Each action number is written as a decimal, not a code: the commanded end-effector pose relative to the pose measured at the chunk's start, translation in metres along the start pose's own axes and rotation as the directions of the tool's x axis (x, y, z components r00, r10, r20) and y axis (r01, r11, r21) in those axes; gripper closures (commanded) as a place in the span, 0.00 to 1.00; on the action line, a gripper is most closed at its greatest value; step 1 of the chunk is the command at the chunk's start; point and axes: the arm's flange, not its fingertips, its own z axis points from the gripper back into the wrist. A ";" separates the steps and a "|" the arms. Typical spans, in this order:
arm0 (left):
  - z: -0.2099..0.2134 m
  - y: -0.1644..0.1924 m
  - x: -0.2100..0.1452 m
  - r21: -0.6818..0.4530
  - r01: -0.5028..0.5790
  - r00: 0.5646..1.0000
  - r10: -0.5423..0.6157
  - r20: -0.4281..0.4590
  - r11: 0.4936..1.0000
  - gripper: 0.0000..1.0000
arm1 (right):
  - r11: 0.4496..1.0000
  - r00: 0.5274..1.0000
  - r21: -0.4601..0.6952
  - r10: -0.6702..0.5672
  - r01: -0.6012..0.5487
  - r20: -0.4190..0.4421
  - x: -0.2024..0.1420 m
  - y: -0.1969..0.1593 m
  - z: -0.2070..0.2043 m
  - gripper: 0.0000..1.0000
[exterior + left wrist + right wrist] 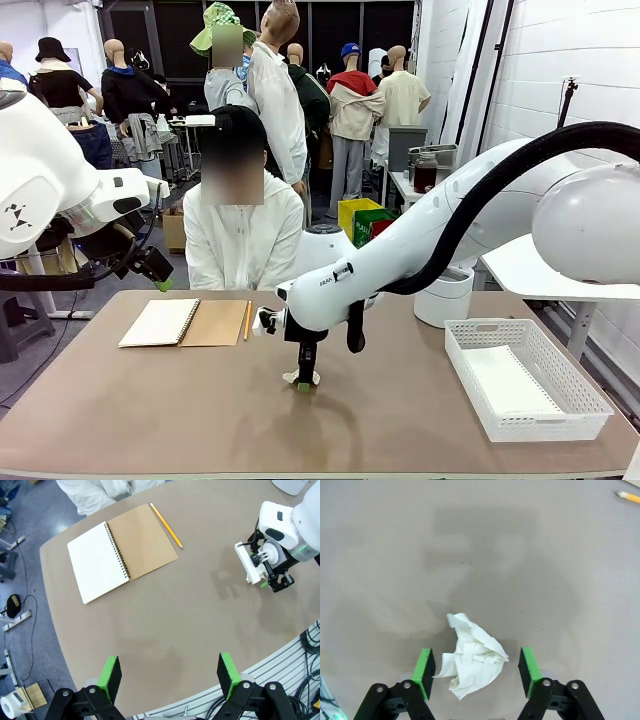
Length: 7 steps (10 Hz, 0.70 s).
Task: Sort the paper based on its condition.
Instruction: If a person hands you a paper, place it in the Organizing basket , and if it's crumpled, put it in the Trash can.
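Observation:
A crumpled ball of white paper (pixel 472 662) lies on the brown table (pixel 400 420) near its middle. My right gripper (pixel 477 672) is down over it, open, with a green pad on each side of the ball and small gaps showing. In the front view the right gripper (pixel 303 383) points straight down at the paper ball (pixel 300 378). My left gripper (pixel 170 677) hangs open and empty high above the table's left side, also seen as the left gripper (pixel 155 272) from the front.
An open spiral notebook (pixel 185 322) with a yellow pencil (pixel 247 320) beside it lies at the far left, in front of a seated person. A white mesh basket (pixel 525 375) stands at the right, with a round white container (pixel 443 297) behind it.

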 end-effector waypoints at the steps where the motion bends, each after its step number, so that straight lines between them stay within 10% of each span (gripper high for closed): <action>1: 0.000 0.000 0.000 -0.002 0.000 1.000 0.000 0.001 1.000 0.00 | 1.000 0.999 -0.008 -0.030 0.030 -0.029 0.006 -0.004 0.001 0.37; 2: 0.000 0.000 0.000 -0.002 0.000 1.000 0.000 0.001 1.000 0.00 | 0.999 0.999 -0.013 -0.030 0.030 -0.008 0.005 -0.003 0.001 0.55; 7: 0.000 0.000 0.000 -0.002 0.000 1.000 0.000 0.001 1.000 0.00 | 0.998 0.998 0.007 -0.057 0.057 -0.038 0.002 -0.004 0.002 0.55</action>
